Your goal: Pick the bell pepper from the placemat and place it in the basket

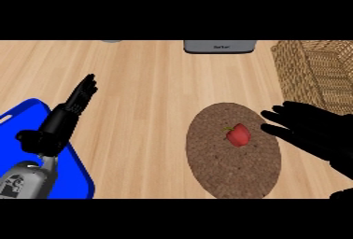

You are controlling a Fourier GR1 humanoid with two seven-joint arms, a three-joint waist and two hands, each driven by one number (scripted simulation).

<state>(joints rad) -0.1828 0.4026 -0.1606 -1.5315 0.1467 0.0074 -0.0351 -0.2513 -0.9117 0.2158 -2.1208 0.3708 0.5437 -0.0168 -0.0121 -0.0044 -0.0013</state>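
At the view's right, the right hand (314, 133) hangs with fingers spread and holding nothing, its fingertips just beside the bell pepper (238, 135), which lies to their left on the round placemat (233, 172). Nothing of the task looks done: grasp, lift and carry to the basket (314, 70) beyond the hand all remain. Over the blue tray (79, 179), the left hand (82, 95) is held in the air.
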